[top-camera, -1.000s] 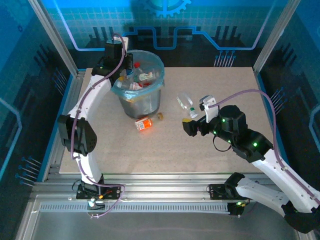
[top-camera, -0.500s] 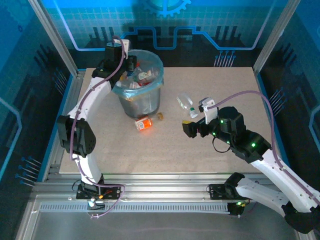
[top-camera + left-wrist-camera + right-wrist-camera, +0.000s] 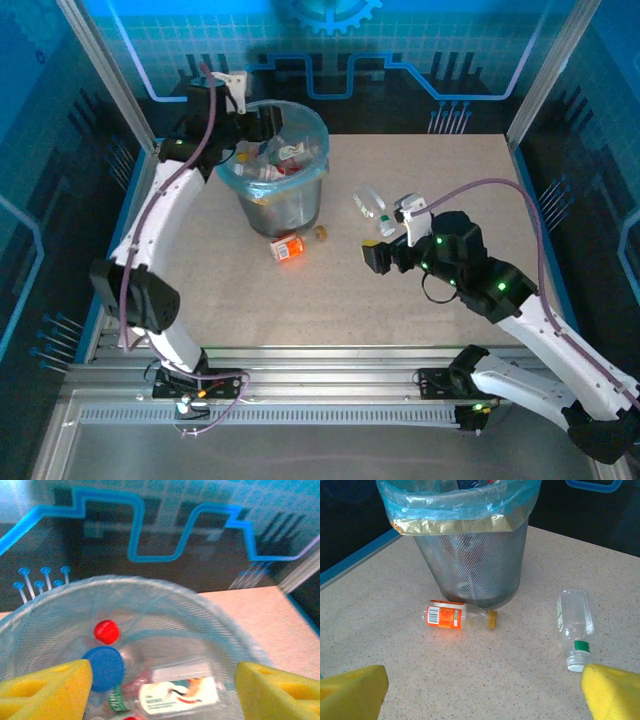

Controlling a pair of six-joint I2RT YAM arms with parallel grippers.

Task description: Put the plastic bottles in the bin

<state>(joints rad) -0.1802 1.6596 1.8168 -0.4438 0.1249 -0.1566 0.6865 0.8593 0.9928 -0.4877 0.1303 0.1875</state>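
Bare table along the near edge, right gripper raised, jaws wide and empty, orange-labelled bottle lying at the foot of the bin, clear bottle apart to its right, more bottles inside, left gripper spread wide, empty, over the far-left rim.
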